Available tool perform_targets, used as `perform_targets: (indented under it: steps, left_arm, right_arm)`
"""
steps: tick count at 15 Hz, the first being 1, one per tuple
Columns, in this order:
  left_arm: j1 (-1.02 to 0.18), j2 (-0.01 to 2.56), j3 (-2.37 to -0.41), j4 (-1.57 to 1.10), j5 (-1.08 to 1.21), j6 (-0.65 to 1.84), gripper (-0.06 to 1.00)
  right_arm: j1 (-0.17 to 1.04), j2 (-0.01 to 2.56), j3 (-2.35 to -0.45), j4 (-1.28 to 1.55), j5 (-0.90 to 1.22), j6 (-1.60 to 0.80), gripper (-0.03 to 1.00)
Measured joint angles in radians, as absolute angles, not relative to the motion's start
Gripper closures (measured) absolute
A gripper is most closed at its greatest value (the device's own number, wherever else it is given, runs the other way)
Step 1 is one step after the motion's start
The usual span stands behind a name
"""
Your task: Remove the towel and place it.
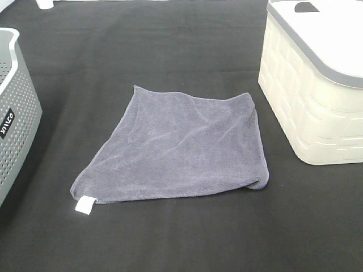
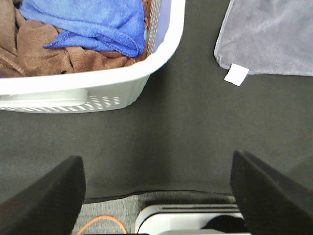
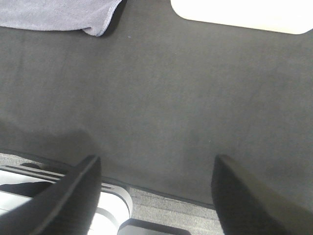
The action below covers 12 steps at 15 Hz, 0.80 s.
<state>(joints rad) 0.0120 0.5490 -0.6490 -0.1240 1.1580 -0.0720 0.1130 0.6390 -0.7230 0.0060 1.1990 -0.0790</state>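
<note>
The grey-lavender towel [image 1: 181, 147] lies spread flat on the black table, its small white tag [image 1: 85, 205] at the near left corner. The left wrist view shows that corner of the towel [image 2: 274, 36] and the tag [image 2: 236, 74]. The right wrist view shows the towel's near right corner [image 3: 58, 14]. My left gripper [image 2: 156, 196] is open and empty over the table's near edge, well short of the towel. My right gripper [image 3: 156, 193] is open and empty over the near edge too. Neither gripper shows in the exterior high view.
A cream bin [image 1: 317, 96] with a grey-rimmed lid stands right of the towel; its base shows in the right wrist view [image 3: 244, 14]. A grey perforated basket [image 1: 14, 107] at the left edge holds blue and brown cloths [image 2: 83, 29]. The black table mat [image 1: 181, 243] ends near the grippers.
</note>
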Motion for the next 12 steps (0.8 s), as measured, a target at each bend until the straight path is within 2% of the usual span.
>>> perform_targets:
  steps: [6,12]
  left_arm:
    - [0.012,0.354,-0.540,-0.125,1.115,-0.067,0.18]
    - [0.012,0.197,-0.519,-0.129,1.046,-0.037,0.18]
  right_arm:
    - [0.113,0.450,-0.555,0.019,1.181,-0.079,0.32]
    - [0.113,0.267,-0.545,0.058,1.147,-0.080,0.32]
